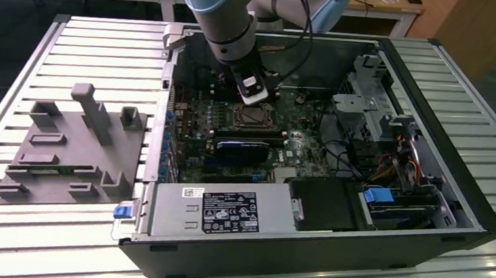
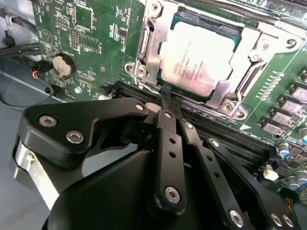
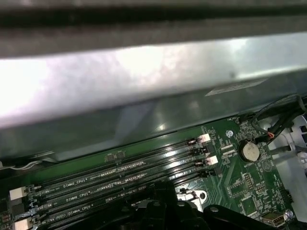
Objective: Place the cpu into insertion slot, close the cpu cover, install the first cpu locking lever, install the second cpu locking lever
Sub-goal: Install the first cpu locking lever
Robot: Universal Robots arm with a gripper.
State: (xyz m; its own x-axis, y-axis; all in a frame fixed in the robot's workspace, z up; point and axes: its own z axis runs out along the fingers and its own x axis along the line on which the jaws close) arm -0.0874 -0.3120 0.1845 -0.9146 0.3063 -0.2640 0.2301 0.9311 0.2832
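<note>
In the second wrist view the cpu (image 2: 199, 57) lies flat in the insertion slot, its pale metal top showing through the window of the cpu cover (image 2: 259, 52), which is down over it. A thin locking lever (image 2: 208, 111) runs along the socket's near edge. My gripper (image 2: 165, 92) is shut, and its black fingertips touch that edge beside the lever. I cannot tell whether they pinch the lever. In the exterior view the gripper (image 1: 253, 97) hangs just above the insertion slot (image 1: 251, 117) inside the open computer case.
Long black memory slots (image 2: 235, 141) lie between the gripper and the socket. A coin battery (image 2: 63, 65) and black cables sit to one side. The grey power supply (image 1: 216, 212) fills the case's front, and drive bays (image 1: 380, 115) stand on the exterior view's right. A grey fixture plate (image 1: 72, 146) lies outside the case.
</note>
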